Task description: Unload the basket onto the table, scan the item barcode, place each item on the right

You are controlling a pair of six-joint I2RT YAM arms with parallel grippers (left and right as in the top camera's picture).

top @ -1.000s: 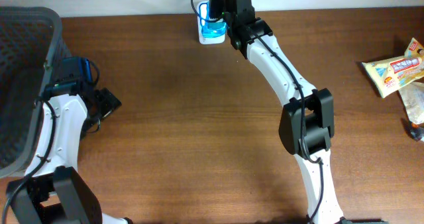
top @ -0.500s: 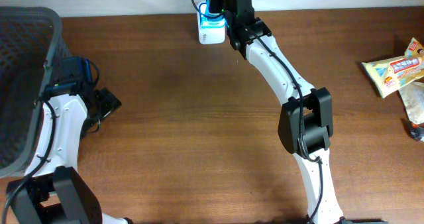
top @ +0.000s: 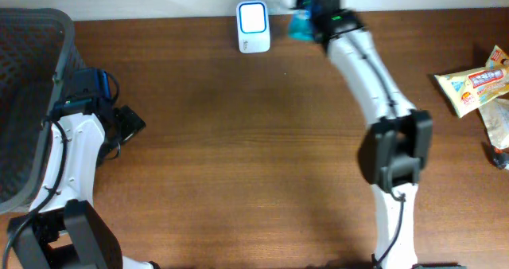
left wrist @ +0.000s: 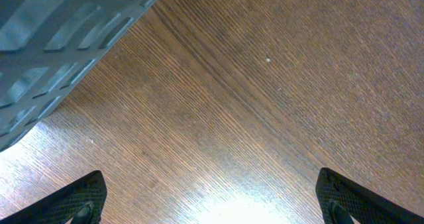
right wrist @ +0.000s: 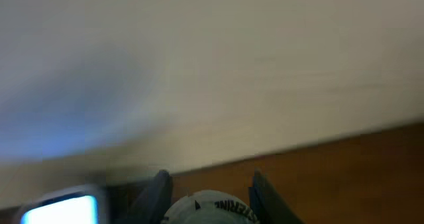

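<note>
Pinching teal bottle [top: 300,26] beside scanner [top: 253,27], right end effector [top: 308,16]; left end effector [left wrist: 212,199] spread.

My right gripper [top: 307,16] grips a teal item [top: 300,27] at the counter's [top: 238,142] far edge; the white scanner [top: 253,28] sits just left of it.

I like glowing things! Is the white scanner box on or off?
On, it seems. The scanner box has a bright white face with a blue rim, glowing in the right wrist view too.
</note>
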